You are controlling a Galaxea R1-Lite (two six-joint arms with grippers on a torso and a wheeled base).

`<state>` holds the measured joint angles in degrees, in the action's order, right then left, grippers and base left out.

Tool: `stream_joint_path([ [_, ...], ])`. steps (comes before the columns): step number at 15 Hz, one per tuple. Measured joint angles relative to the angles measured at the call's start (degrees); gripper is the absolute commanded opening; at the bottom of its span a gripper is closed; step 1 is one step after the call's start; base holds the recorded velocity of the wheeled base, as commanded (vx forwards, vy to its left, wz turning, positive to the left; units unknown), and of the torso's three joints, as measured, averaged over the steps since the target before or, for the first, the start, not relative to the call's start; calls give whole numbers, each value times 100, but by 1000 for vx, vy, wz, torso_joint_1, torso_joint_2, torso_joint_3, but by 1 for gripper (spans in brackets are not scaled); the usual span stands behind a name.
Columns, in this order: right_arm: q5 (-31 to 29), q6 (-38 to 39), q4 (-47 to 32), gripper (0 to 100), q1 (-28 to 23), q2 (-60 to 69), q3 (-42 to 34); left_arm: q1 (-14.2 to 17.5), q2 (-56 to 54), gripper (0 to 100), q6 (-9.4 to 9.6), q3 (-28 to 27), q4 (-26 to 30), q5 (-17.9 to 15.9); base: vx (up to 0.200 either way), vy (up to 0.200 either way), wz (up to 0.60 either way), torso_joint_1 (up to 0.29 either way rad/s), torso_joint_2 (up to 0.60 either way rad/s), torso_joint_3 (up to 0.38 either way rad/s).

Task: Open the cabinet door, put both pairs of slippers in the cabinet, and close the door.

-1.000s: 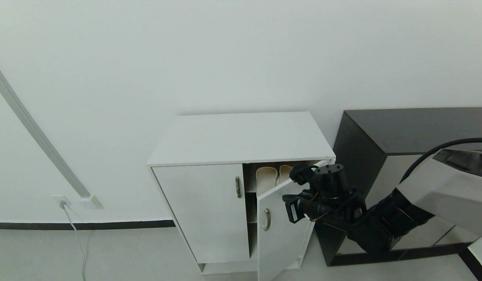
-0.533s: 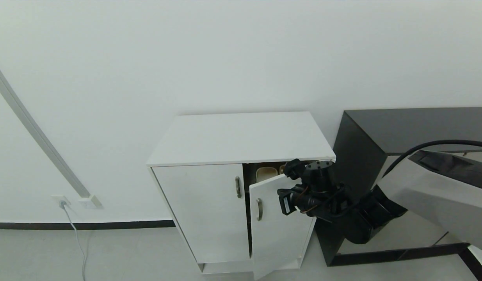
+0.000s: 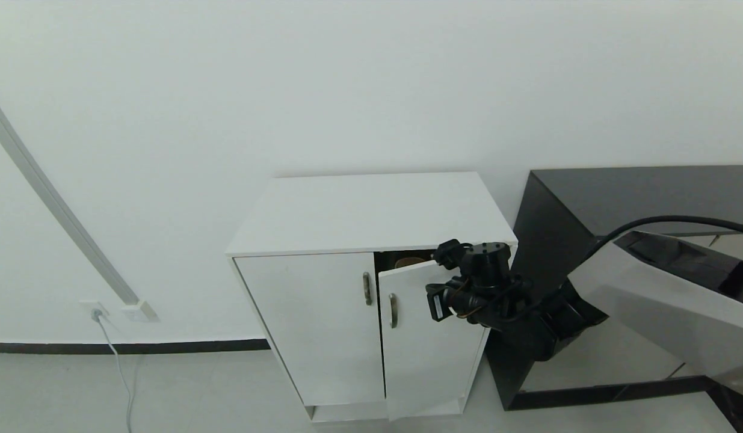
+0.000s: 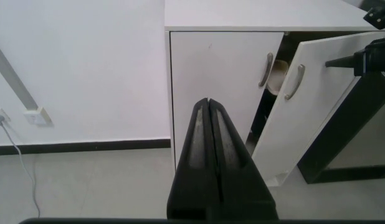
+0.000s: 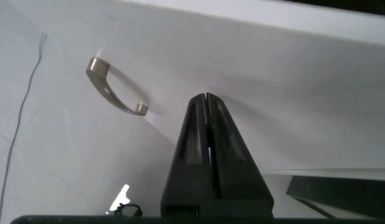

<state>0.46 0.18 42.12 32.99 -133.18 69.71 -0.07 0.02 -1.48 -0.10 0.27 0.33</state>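
**At the cabinet front: right door ajar, both grippers closed**

Before the white cabinet (image 3: 371, 210), the right door (image 3: 428, 349) stands slightly ajar. The left door (image 3: 311, 325) sits flush with the frame. A narrow dark gap shows between the two doors and along the upper edge of the right door.

1. Right gripper (image 5: 207, 99): the fingers are pressed together with nothing between them. The tips lie against the outer face of the right door, beside its metal handle (image 5: 114, 90). In the head view the wrist housing covers the fingers and the upper outer corner of the door.
2. Left gripper (image 4: 208, 102): the fingers are pressed together and hold nothing. It hangs in front of the cabinet, well apart from both doors. In its own view it covers the lower part of the left door.
3. Slippers (image 4: 278, 73): one beige patch shows through the gap, near the top of the opening inside the cabinet. The doors hide the rest, so the number of slippers or pairs cannot be told.

Below that patch the interior is dark and cannot be made out.

A black sideboard (image 3: 618, 198) stands just beside the cabinet on its right; the right arm and the picture edge cut off its far end. A wall socket (image 3: 94, 311) with a cable (image 3: 121, 373) sits low on the wall, well to the left.
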Motion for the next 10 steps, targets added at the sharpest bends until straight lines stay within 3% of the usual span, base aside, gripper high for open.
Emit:
stream_joint_path([
  [10,-6,0,-224,0,-133,-182,418,0,0,0,2,2,0,0,0,0,0,0,0,0],
])
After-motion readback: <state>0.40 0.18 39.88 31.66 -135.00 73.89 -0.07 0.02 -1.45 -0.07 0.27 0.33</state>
